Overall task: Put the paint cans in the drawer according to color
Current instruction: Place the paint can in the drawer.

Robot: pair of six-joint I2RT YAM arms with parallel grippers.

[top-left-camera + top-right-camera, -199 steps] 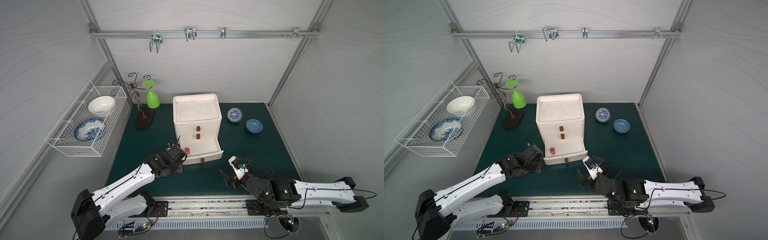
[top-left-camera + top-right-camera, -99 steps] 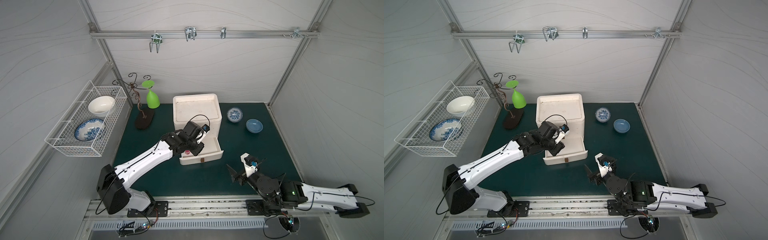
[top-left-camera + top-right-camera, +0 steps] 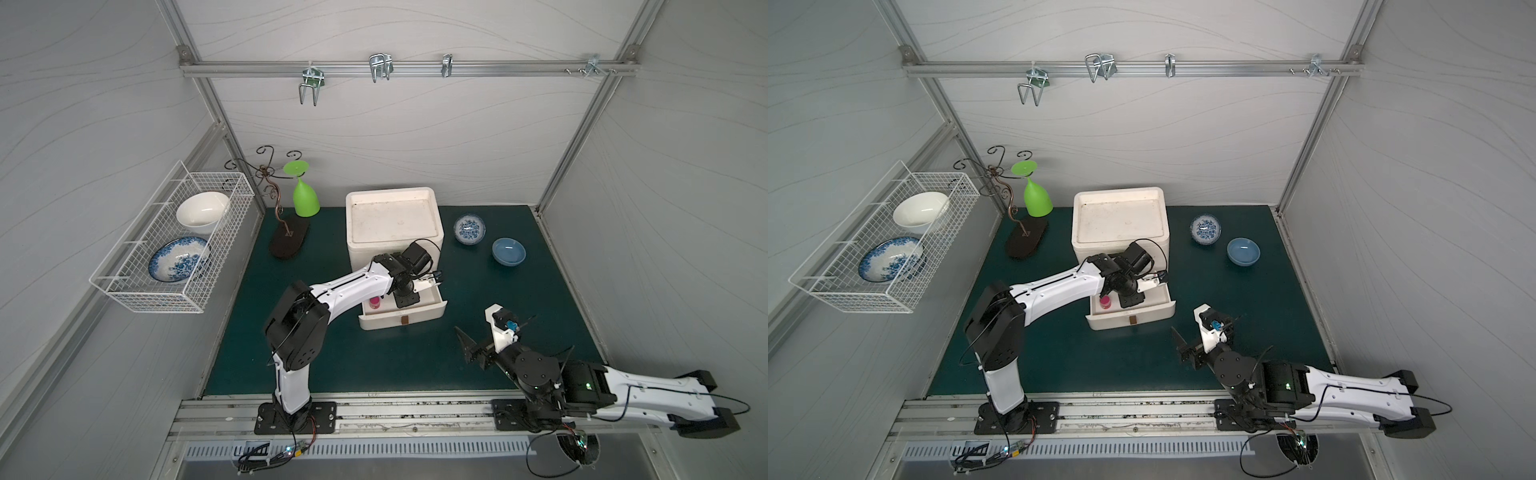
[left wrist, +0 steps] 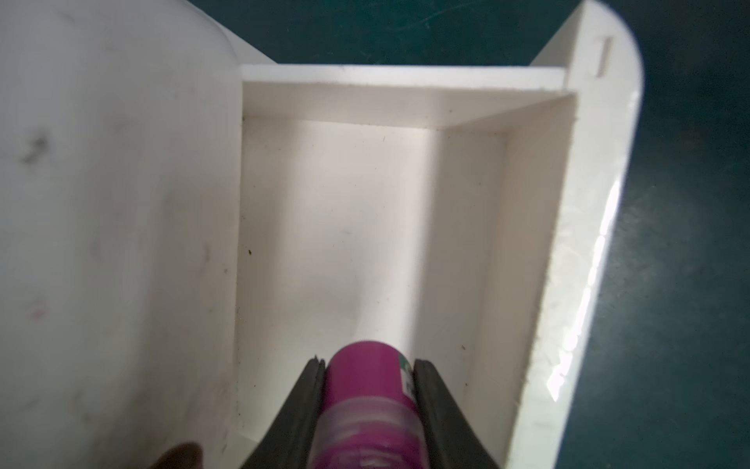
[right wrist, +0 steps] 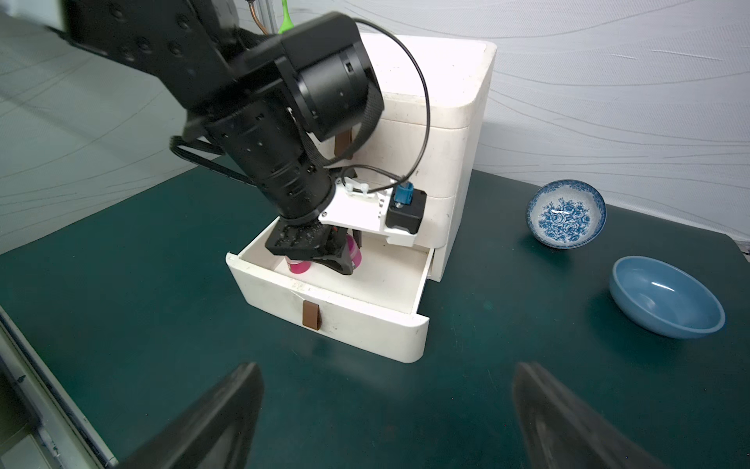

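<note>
The white drawer chest (image 3: 392,220) (image 3: 1119,220) stands mid-mat with its bottom drawer (image 3: 419,318) (image 5: 365,320) pulled out. My left gripper (image 3: 406,300) (image 3: 1129,300) (image 4: 369,365) hangs over the drawer's inside, shut on a magenta paint can (image 4: 367,390) (image 5: 354,251). A second magenta paint can (image 3: 375,302) (image 3: 1105,302) (image 5: 299,266) stands upright at the drawer's left end. In front and to the right of the drawer, my right gripper (image 3: 494,328) (image 3: 1205,323) (image 5: 387,367) is open above the mat with nothing between its fingers. No other paint cans show.
Two blue bowls (image 3: 469,228) (image 3: 508,251) sit right of the chest. A green upturned glass (image 3: 305,199) and a dark stand (image 3: 289,243) are at the back left. A wire basket (image 3: 174,245) with two bowls hangs on the left wall.
My left arm has swung from the mat left of the chest to over the open drawer, carrying the magenta can. The right arm has drawn back to the right.
</note>
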